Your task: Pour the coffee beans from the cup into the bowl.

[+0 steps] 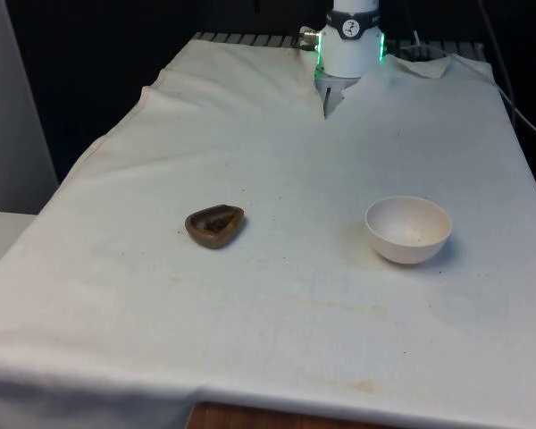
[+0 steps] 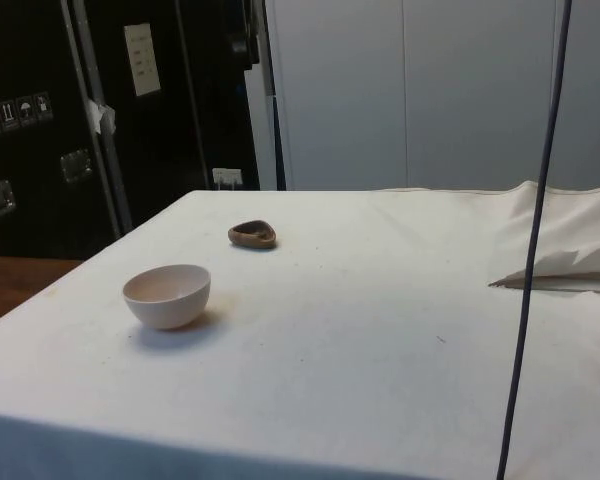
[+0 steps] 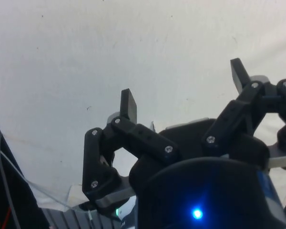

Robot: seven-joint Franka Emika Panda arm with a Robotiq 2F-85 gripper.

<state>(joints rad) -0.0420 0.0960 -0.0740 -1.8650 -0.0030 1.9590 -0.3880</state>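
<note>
The hand [image 3: 183,90] is spread wide, holding nothing, above bare white cloth [image 3: 133,43] on the tabletop. Neither the small brown cup [image 1: 215,224] of coffee beans [image 1: 216,221] nor the white bowl [image 1: 408,230] lies between its fingers [image 3: 128,104]; both stand apart on the cloth.

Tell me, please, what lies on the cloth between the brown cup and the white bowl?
Nothing: between the brown cup and the white bowl the white cloth is bare, in front and side views.
</note>
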